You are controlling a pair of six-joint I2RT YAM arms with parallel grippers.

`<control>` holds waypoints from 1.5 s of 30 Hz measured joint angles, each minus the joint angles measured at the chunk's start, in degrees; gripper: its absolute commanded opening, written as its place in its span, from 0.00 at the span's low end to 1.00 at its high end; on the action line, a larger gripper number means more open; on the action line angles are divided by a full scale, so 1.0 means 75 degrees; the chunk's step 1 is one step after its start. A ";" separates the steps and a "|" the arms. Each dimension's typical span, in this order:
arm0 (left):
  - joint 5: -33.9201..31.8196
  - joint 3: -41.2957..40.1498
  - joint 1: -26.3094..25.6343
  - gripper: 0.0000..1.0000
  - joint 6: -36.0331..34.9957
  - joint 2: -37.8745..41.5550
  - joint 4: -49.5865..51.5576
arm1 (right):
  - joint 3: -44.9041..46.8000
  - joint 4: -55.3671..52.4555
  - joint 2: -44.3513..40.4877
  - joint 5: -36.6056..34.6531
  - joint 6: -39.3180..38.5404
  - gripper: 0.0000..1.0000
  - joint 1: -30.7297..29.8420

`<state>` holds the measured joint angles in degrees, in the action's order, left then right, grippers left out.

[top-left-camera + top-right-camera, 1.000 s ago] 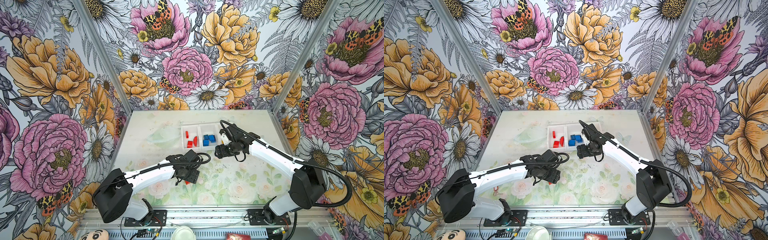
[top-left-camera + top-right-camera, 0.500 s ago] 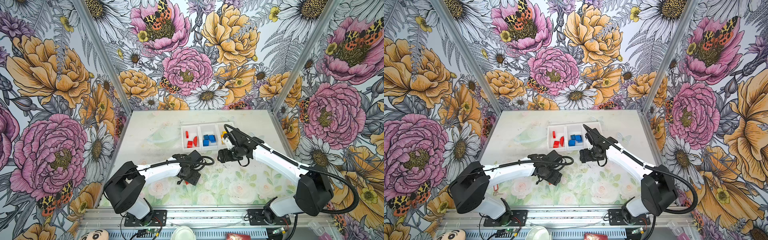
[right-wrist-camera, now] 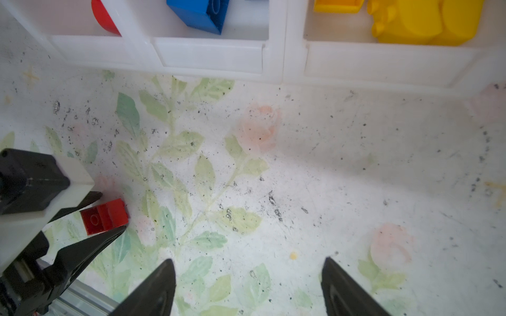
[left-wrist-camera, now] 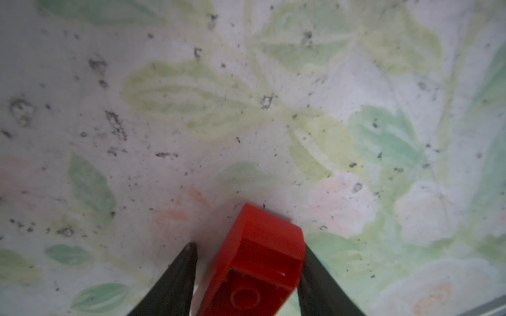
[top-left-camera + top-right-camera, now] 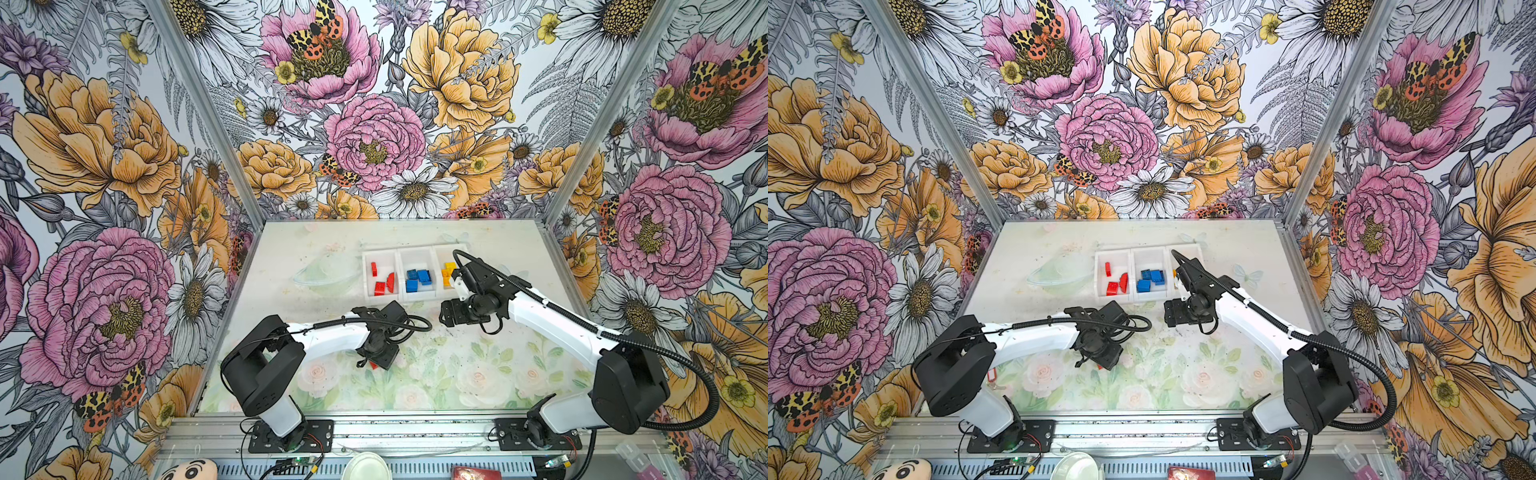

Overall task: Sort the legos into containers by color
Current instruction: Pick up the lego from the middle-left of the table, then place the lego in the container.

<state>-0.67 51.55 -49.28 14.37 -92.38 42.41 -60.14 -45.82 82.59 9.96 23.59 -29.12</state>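
A red lego lies on its side on the table mat, hollow underside toward the left wrist camera. My left gripper is closing on it, one finger on each flank; the right wrist view shows the same red lego between the fingers at the table. In both top views the left gripper is low at mid-table. The containers hold red legos, blue legos and yellow legos, one colour each. My right gripper hangs open and empty just in front of the containers.
A faint print on the table mat lies left of the tray. Flowered walls close in the table on three sides, and a metal rail with both arm bases runs along the front. The right arm reaches across in front of the yellow bin.
The left jaws have closed in on the red lego. The right gripper has drawn back a little from the yellow bin toward the front, still open.
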 measured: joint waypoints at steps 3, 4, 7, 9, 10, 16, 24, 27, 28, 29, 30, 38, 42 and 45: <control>0.0000 0.0000 -0.0003 0.48 0.0003 0.0000 0.0003 | 0.0000 0.0003 -0.0087 0.0000 0.0000 0.85 0.0047; 0.0000 0.0000 -0.0003 0.46 0.0006 0.0000 0.0003 | 0.0006 0.0003 -0.0117 0.0000 0.0000 0.85 0.0047; 0.0000 0.0000 -0.0015 0.40 0.0032 0.0000 0.0000 | 0.0029 0.0006 -0.0172 0.0000 0.0000 0.85 0.0079; 0.0003 0.0000 -0.0015 0.35 0.0055 0.0003 0.0000 | 0.0070 0.0020 -0.0172 0.0000 0.0000 0.85 0.0090; 0.0000 0.0000 -0.0015 0.33 0.0058 0.0003 0.0003 | 0.0093 0.0032 -0.0175 0.0000 0.0000 0.85 0.0096; -0.0003 0.0000 -0.0015 0.29 0.0087 0.0131 0.0003 | 0.0114 0.0038 -0.0195 0.0003 0.0003 0.85 0.0096; -0.0087 0.0006 0.0012 0.26 0.0265 0.0682 0.0006 | 0.0204 0.0090 -0.0321 0.0003 0.0082 0.85 0.0146; -0.0119 0.0055 0.0117 0.26 0.0353 0.0895 0.0006 | 0.0262 0.0087 -0.0361 0.0003 0.0117 0.85 0.0146; -0.0140 0.0085 0.0181 0.26 0.0379 0.0962 0.0012 | 0.0271 0.0093 -0.0376 0.0003 0.0125 0.85 0.0146; -0.0152 0.0131 0.0265 0.26 0.0423 0.1037 0.0017 | 0.0280 0.0102 -0.0399 0.0006 0.0137 0.85 0.0146; -0.0169 0.0181 0.0350 0.26 0.0446 0.1116 0.0023 | 0.0300 0.0117 -0.0423 0.0003 0.0137 0.85 0.0146; -0.0198 0.0816 0.1052 0.26 0.0653 0.1480 0.0006 | 0.0356 0.0154 -0.0490 0.0006 0.0146 0.86 0.0146; -0.0195 0.1110 0.1384 0.26 0.0702 0.1489 -0.0099 | 0.0358 0.0192 -0.0510 0.0009 0.0192 0.86 0.0169; -0.0195 0.1332 0.1676 0.26 0.0761 0.1475 -0.0256 | 0.0358 0.0204 -0.0510 0.0009 0.0198 0.86 0.0181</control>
<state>-2.13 61.54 -36.71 20.08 -81.32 40.49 -57.45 -44.29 78.76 10.02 25.08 -27.77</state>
